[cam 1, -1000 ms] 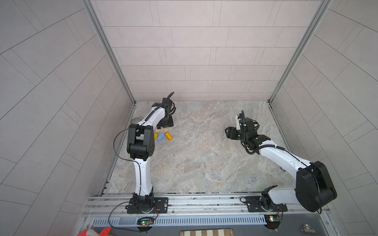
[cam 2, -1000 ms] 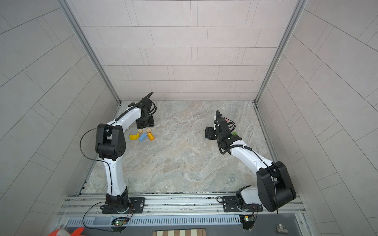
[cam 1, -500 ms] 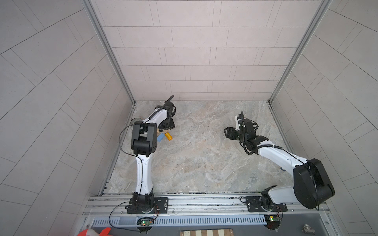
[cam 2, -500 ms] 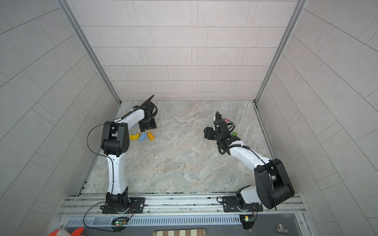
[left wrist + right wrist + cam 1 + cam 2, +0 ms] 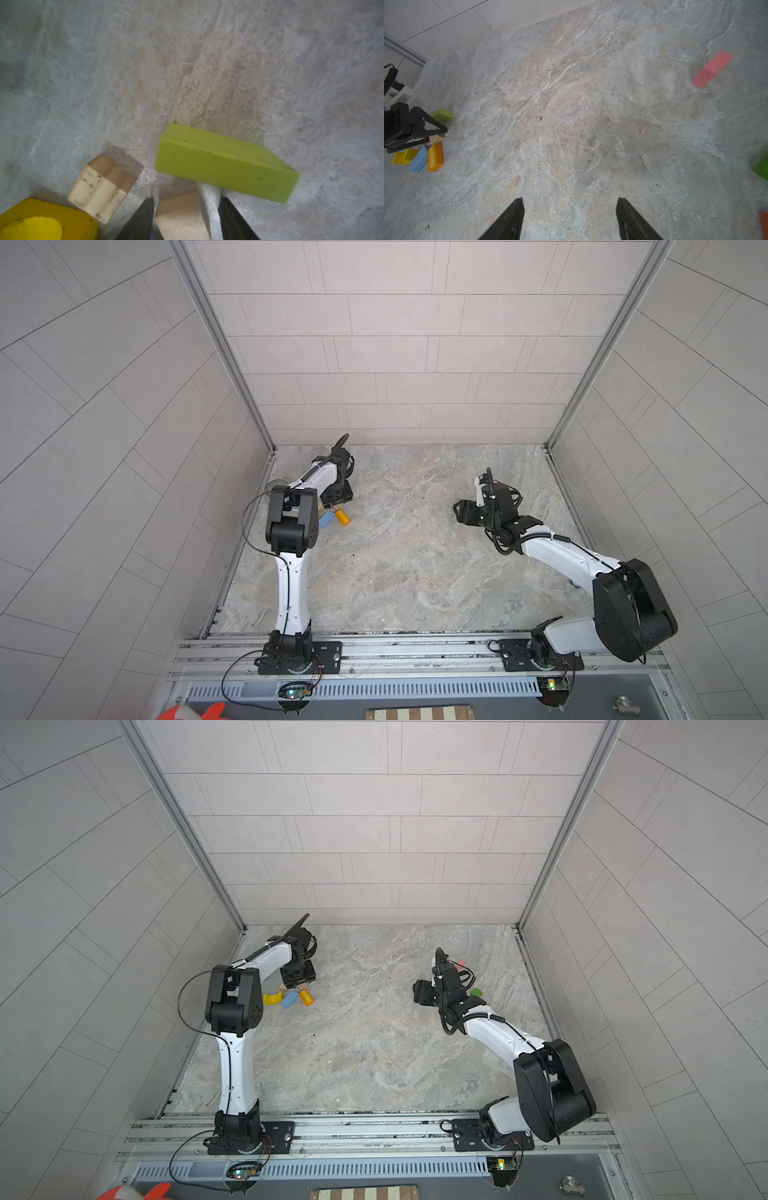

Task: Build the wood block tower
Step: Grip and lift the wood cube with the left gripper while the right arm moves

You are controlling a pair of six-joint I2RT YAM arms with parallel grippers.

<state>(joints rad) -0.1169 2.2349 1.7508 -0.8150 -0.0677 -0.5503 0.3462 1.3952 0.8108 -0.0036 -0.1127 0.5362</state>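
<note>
The left gripper point(image 5: 187, 199) reaches down near the far left corner of the desk point(image 5: 374, 1052). Its jaws are partly apart and straddle a small tan block point(image 5: 180, 216). One finger lies against the block's side; the other stands just off it, with a strip of desk showing between.

Just beyond the jaws lies a lime-green block point(image 5: 224, 164), flat and slanted across their line. Beside the tan block sits a second tan block point(image 5: 101, 191), grooved, and next to that the yellow arch point(image 5: 41, 220). In a top view the arch, a blue block point(image 5: 289, 999) and an orange block point(image 5: 306, 997) lie in a row just on the near side of this gripper.

The right gripper point(image 5: 570, 199) hovers over bare desk in the right half, jaws wide with nothing between them. A pink-red block point(image 5: 459, 966) and a green block point(image 5: 477, 992) lie close by that arm's wrist, well apart from the left cluster.
</note>
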